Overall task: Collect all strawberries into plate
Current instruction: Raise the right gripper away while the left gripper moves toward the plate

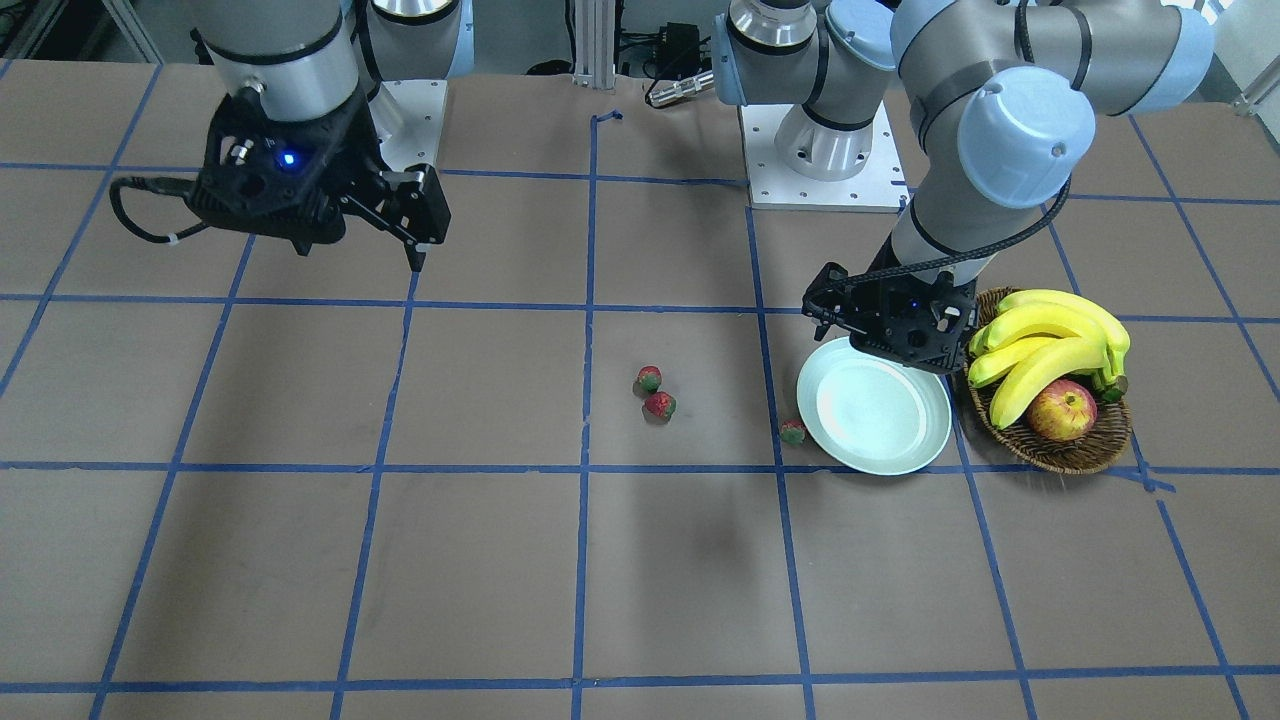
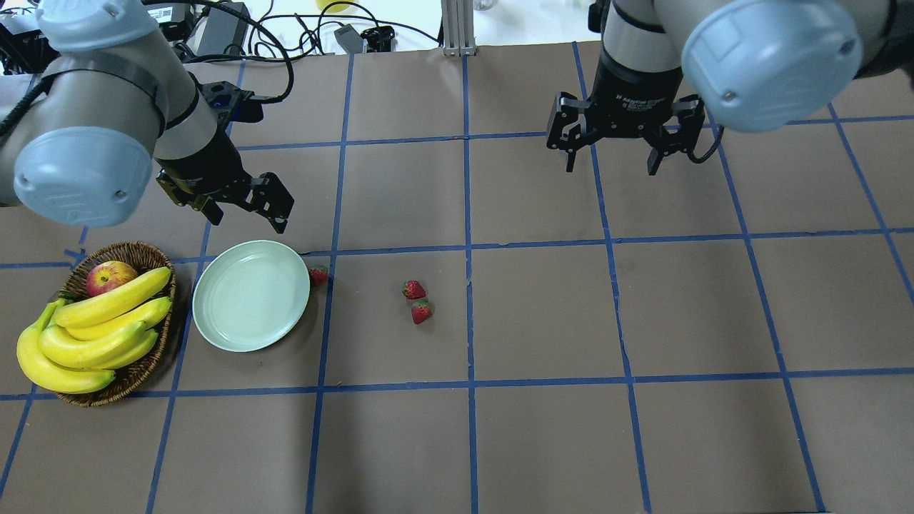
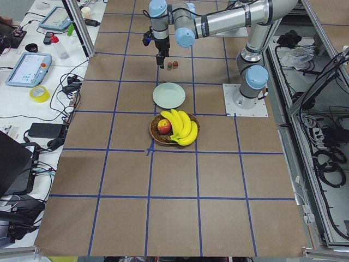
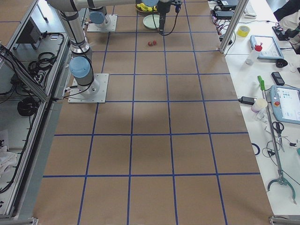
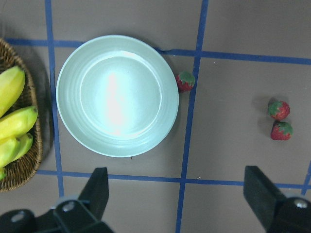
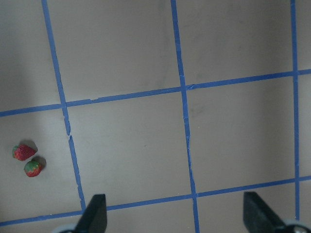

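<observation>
The pale mint plate point(image 2: 250, 295) lies empty on the brown table, left of centre. One strawberry point(image 2: 318, 275) rests against its right rim. Two more strawberries point(image 2: 413, 289) point(image 2: 421, 312) lie side by side about one grid square further right. My left gripper point(image 2: 246, 214) hovers open above the plate's far edge. The left wrist view shows the plate point(image 5: 116, 94) and all three berries point(image 5: 184, 81) point(image 5: 278, 109) point(image 5: 281, 130) below its spread fingers. My right gripper point(image 2: 612, 163) hangs open and high over the table's right half, holding nothing. The berry pair point(image 6: 23, 152) lies at its view's left edge.
A brown wicker basket point(image 2: 136, 253) stands just left of the plate, holding bananas point(image 2: 100, 328) and a red-yellow apple point(image 2: 111, 277). Blue tape lines grid the table. Both arm bases point(image 1: 825, 150) stand at the robot's side of the table.
</observation>
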`<act>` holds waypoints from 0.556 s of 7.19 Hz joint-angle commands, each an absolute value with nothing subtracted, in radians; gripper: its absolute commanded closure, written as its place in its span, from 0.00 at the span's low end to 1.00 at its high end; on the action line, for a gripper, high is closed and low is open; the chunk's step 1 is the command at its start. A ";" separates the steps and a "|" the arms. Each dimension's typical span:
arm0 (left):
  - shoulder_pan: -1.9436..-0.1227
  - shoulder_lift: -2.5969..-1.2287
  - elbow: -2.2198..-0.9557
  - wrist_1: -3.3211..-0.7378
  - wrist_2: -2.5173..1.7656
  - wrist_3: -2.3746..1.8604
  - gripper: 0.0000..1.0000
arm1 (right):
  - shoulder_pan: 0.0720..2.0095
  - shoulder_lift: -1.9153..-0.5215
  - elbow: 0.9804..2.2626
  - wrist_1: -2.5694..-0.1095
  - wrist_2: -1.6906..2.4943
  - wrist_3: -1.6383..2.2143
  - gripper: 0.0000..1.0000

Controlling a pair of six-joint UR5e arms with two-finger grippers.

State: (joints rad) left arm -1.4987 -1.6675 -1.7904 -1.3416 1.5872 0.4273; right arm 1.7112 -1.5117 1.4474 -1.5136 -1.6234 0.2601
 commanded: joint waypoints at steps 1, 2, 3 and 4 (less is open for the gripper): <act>-1.514 -1.721 -1.810 -1.316 1.582 0.601 0.00 | 1.718 -1.551 1.425 -1.508 -1.641 0.255 0.00; -1.544 -1.750 -1.810 -1.316 1.582 0.670 0.00 | 1.720 -1.549 1.428 -1.508 -1.644 0.256 0.00; -1.555 -1.793 -1.809 -1.312 1.583 0.766 0.00 | 1.707 -1.546 1.434 -1.509 -1.643 0.236 0.00; -1.555 -1.834 -1.809 -1.275 1.594 0.879 0.00 | 1.672 -1.546 1.434 -1.509 -1.643 0.188 0.00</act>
